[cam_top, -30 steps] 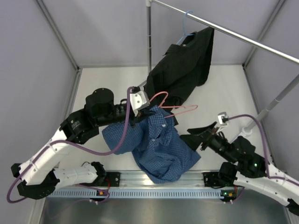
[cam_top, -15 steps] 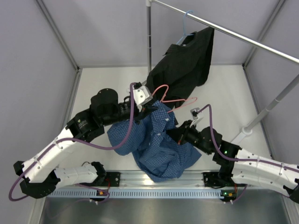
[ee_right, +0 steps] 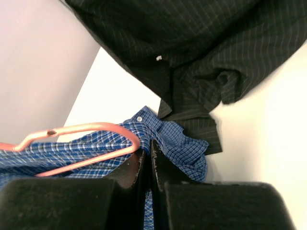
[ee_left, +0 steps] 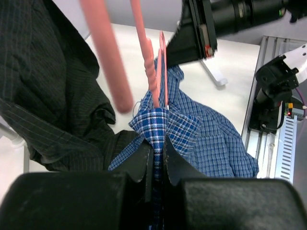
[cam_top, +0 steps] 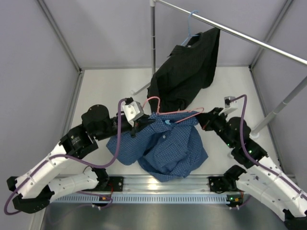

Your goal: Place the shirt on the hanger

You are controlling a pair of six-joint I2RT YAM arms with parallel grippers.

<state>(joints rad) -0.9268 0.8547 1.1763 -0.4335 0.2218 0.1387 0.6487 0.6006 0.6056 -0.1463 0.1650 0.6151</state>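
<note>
Shirt [cam_top: 165, 148] heaped at middle of bench [cam_top: 230, 91], top edge slung along hanger [cam_top: 189, 114] (hook toward far edge). Left end effector [cam_top: 138, 126] and right end effector [cam_top: 202, 120] both clamped on shirt cloth. Shoulder-threading step, apparently; next, ease cloth over hanger ends.

From my screen the shirt [cam_top: 172, 148] is blue with a fine white check, and the hanger [ee_right: 81, 127] is plain pink. The other shirt [cam_top: 187, 72] is black with faint pale lines, cables [cam_top: 246, 112] purple.
</note>
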